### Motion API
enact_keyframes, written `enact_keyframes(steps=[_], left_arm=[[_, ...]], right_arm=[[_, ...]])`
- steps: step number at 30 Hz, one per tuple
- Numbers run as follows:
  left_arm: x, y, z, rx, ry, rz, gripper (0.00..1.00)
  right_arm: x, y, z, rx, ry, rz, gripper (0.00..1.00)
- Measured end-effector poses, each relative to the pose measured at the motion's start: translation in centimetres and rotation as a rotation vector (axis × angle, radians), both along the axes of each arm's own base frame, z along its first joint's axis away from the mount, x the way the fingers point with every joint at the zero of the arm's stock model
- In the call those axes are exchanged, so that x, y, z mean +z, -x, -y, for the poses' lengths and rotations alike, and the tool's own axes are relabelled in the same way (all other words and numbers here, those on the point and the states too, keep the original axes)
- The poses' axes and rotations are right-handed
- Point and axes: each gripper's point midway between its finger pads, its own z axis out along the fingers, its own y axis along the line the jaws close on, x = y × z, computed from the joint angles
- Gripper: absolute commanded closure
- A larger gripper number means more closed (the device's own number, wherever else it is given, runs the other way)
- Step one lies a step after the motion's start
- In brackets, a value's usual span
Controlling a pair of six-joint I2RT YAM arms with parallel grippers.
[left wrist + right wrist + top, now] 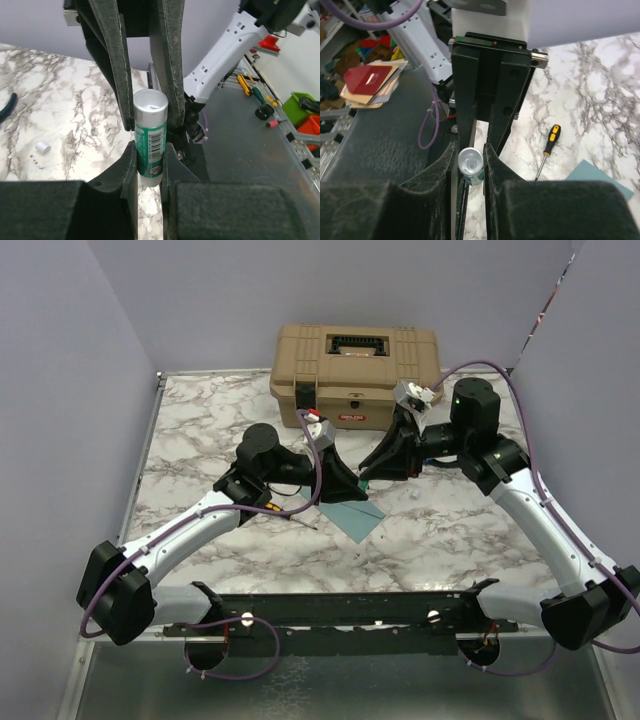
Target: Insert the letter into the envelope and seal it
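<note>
A green-and-white glue stick [150,145] is held above the table between both grippers. My left gripper [150,150] is shut on its lower body. My right gripper [470,150] faces it from the other side and is shut on the stick's silver end [470,162]. In the top view the two grippers [340,480] [385,465] meet tip to tip over the table's middle. The teal envelope [352,515] lies flat on the marble just below them, and one corner of it [592,175] shows in the right wrist view. The letter is out of view.
A tan toolbox [355,375] stands at the back of the table. A yellow-and-black screwdriver [549,145] lies left of the envelope, near the left arm. A small white cylinder [43,147] rests on the marble. Grey walls enclose the table.
</note>
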Motion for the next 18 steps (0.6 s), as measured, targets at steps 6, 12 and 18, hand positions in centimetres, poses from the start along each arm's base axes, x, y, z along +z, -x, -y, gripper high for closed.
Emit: enact_keyframes(steps=[6, 12, 18], left_arm=[[0.2, -0.1, 0.1, 0.012, 0.008, 0.023, 1.0], [0.3, -4.3, 0.4, 0.249, 0.014, -0.001, 1.0], [-0.7, -7.8, 0.3, 0.438, 0.003, -0.068, 1.0]], right_arm=[[-0.1, -1.4, -0.5, -0.084, 0.03, -0.047, 0.38], [-1.5, -9.7, -0.6, -0.588, 0.113, -0.268, 0.38], [-2.5, -12.2, 0.6, -0.811, 0.112, -0.355, 0.42]])
